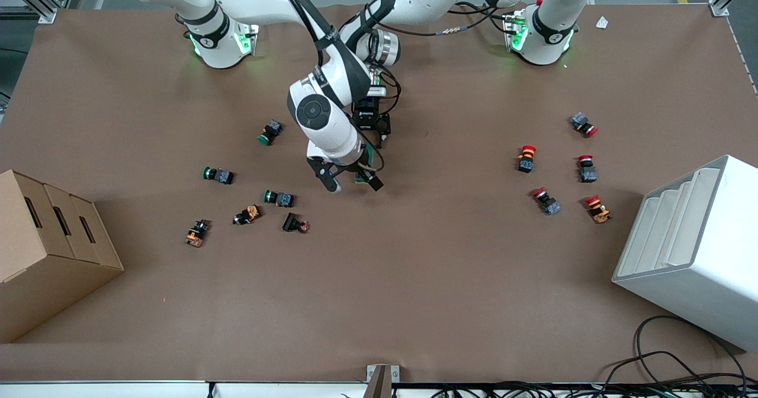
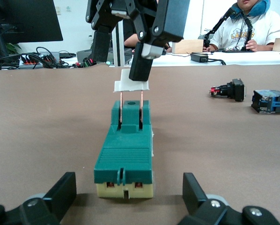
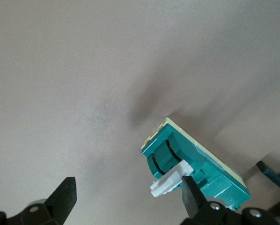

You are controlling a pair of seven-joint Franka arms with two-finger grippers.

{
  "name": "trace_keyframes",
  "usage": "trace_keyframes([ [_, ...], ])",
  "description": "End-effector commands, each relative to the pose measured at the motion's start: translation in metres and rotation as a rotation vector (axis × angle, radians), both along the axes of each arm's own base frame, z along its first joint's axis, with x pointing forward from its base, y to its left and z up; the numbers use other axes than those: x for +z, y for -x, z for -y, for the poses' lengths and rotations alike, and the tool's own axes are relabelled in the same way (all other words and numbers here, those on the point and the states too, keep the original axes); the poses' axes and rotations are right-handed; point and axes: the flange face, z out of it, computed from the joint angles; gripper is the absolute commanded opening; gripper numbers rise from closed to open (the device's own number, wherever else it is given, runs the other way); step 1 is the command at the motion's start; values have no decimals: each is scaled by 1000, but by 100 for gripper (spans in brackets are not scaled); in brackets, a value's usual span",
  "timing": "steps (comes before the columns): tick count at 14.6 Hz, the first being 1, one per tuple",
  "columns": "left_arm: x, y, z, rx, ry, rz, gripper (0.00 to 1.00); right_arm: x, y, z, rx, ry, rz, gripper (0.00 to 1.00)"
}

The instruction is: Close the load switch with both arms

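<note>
Two arms meet over one load switch (image 1: 362,176) near the middle of a brown table (image 1: 414,279).

Front view: the right gripper (image 1: 349,182) and the left gripper (image 1: 372,131) are both at the switch; six push buttons lie toward the right arm's end, five red-capped ones toward the left arm's end; one cardboard box (image 1: 47,250) and one white rack (image 1: 693,250) stand at the table's ends; cables trail at the nearest edge.
Left wrist view: the left gripper (image 2: 128,197) is spread wide, its fingers either side of the green switch (image 2: 125,152) without touching; the right gripper (image 2: 121,56) has one finger against the raised white lever (image 2: 130,86); a seated person's shirt bears lettering; desks and a monitor fill the room.
Right wrist view: the right gripper (image 3: 128,199) is open, one finger touching the lever (image 3: 170,179); the switch (image 3: 196,164) lies on bare brown surface.
</note>
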Motion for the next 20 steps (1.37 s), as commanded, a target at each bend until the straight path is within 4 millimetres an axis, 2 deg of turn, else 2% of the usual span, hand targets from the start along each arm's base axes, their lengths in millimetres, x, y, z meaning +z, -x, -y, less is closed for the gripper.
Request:
trace_keyframes([
  [1, -40, 5, -13, -16, -68, -67, 100, -7, -11, -10, -23, -13, 6, 100],
  [5, -41, -5, -16, -4, -72, -58, 100, -18, -27, -12, -34, -14, 16, 100],
  [9, -43, -3, -18, -5, -74, -59, 100, -30, -42, 3, -36, 4, 20, 100],
  [12, -49, -1, -26, -9, -94, -61, 100, -48, -48, -1, -37, 15, 19, 100],
  [14, -48, -1, -25, -10, -93, -59, 100, -51, -54, 4, -27, 23, 26, 100],
  [16, -46, -3, -24, -7, -87, -56, 100, -41, -68, 17, -13, 21, 37, 100],
  [19, -46, -3, -23, -9, -86, -56, 100, -21, -97, 54, 84, 42, 12, 100],
  [20, -46, -3, -23, -8, -86, -56, 100, -6, -108, 66, 120, 39, 10, 100],
])
